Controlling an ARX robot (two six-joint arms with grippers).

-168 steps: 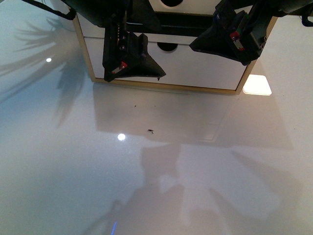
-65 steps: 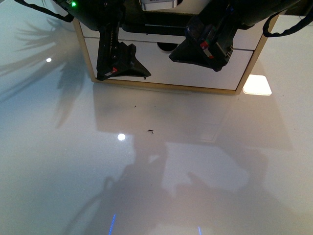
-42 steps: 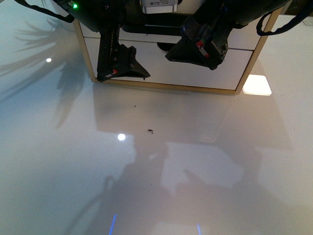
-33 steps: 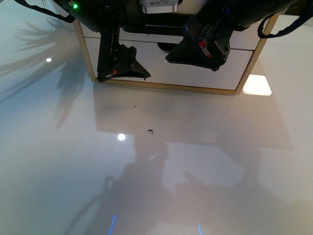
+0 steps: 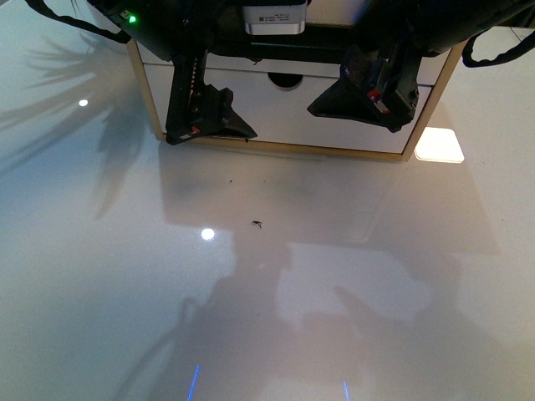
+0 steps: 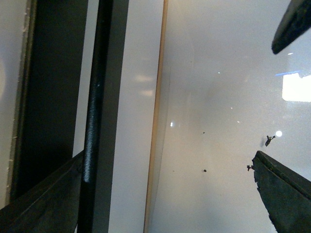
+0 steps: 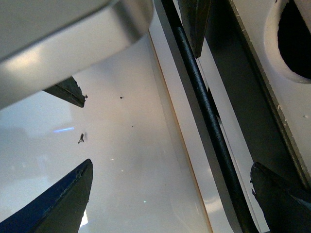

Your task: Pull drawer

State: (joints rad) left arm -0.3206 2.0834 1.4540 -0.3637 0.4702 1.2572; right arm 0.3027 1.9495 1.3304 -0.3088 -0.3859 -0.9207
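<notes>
Cabinet point(image 5: 425, 113) sits at the far edge of the white tabletop point(image 5: 267, 292), wooden frame, white fronts. The drawer point(image 5: 251, 62) is the upper one. In the front view the arms hide most of it, and only its dark recess and the white strip below show. Under it is the lower drawer front point(image 5: 284, 113), notched and without a handle.

Left gripper point(image 5: 207, 125) hangs in front of the cabinet's left half. From its wrist camera the fingers point(image 6: 286, 194) are spread wide. One tip sits right at the black handle point(image 6: 95, 97) on the recess side, the other is out over the tabletop, well apart from the drawer. I cannot tell if that near tip touches the bar.

Right gripper point(image 5: 359, 113) is in front of the right half, a little higher. Its wrist view shows the fingers point(image 7: 58, 204) also wide apart — one over the tabletop, one over the recess — with the handle point(image 7: 204, 107) running between them. Nothing is clamped. The drawer's half-round notch point(image 7: 296, 39) shows at the edge of that view.

A few dark specks point(image 5: 257, 223) lie on the tabletop in front of the cabinet.

I cannot tell from these views how far out the drawer sits.
</notes>
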